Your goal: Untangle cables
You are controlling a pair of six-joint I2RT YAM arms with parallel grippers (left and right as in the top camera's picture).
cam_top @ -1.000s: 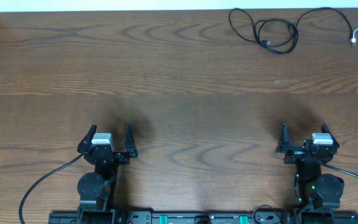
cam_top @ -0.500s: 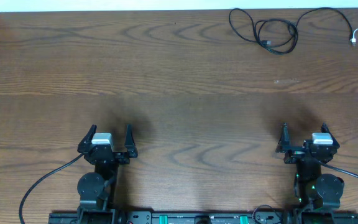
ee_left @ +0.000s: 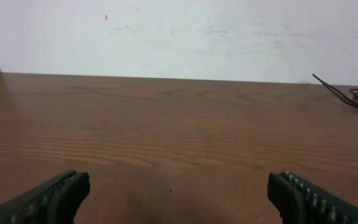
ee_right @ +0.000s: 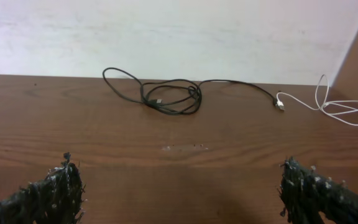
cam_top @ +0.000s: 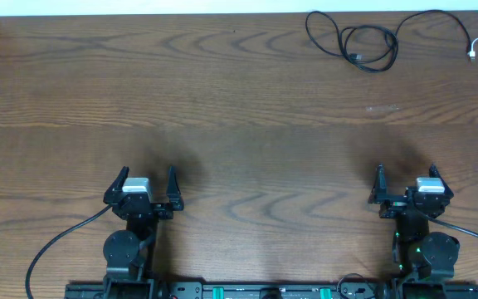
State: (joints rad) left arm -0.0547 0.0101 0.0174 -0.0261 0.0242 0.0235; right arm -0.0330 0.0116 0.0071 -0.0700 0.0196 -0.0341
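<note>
We see both arms folded back at the near edge of the overhead view, well apart, each base joint behind its wrist. The left arm [cam_top: 124, 247] stands at the left, the right arm [cam_top: 429, 252] at the right. The left gripper [cam_top: 147, 173] points forward, jaws spread wide, nothing between them. The right gripper [cam_top: 406, 171] points the same way, jaws equally wide, holding nothing. In each wrist view we see the dark fingertips at the lower corners: ribbed left fingers [ee_left: 48, 198], rough-surfaced right fingers [ee_right: 48, 193].
</note>
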